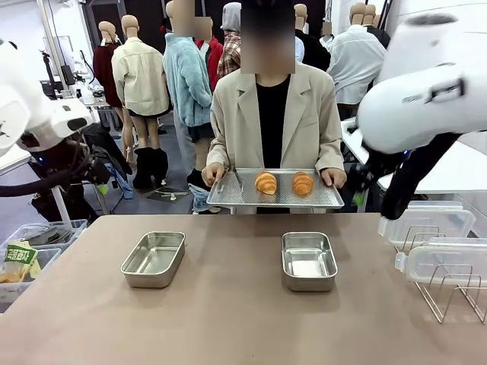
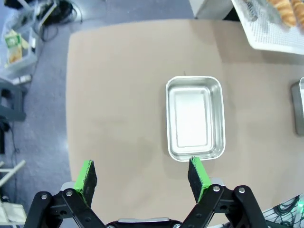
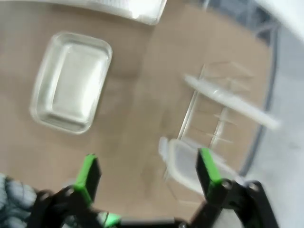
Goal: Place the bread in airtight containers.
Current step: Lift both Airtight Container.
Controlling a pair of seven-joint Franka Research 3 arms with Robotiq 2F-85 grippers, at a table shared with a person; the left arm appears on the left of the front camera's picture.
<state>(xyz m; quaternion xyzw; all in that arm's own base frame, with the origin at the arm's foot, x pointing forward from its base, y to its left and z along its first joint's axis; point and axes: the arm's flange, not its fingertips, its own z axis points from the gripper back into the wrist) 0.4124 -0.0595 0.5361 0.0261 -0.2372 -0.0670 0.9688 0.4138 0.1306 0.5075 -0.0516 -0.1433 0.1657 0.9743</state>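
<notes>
- Left wrist view: the left claw (image 2: 141, 165) hangs over the brown table (image 2: 118, 95), its green pads (image 2: 87, 175) spread wide with nothing between them.
- Just ahead of that claw, in line with its picture-right finger, lies the left tin (image 2: 194, 118), lidless and empty. The fingertip overlaps the tin's near rim, but I cannot tell whether they touch.
- Farther ahead and off to the picture-right of the same claw, the rim of the right tin (image 2: 299, 107) shows at the frame's side. A corner of the perforated tray (image 2: 266, 40) shows beyond it.
- Front view: both tins sit on the table, well apart and both empty.
- At the far side a person holds the tray level above the table's far edge, with one hand (image 1: 213, 174) on its left end and the other hand (image 1: 333, 178) on its right end.
- The left roll (image 1: 265, 182) and the right roll (image 1: 303, 183) lie on the tray, near each other but apart.
- Right wrist view, blurred: the right claw (image 3: 147, 156) has its fingers standing wide apart and holds nothing.
- The right tin lies ahead of this claw, towards its picture-left finger.
- The clear lids (image 1: 426, 223) lean in the wire rack (image 1: 430, 304), ahead of the claw's picture-right finger.
</notes>
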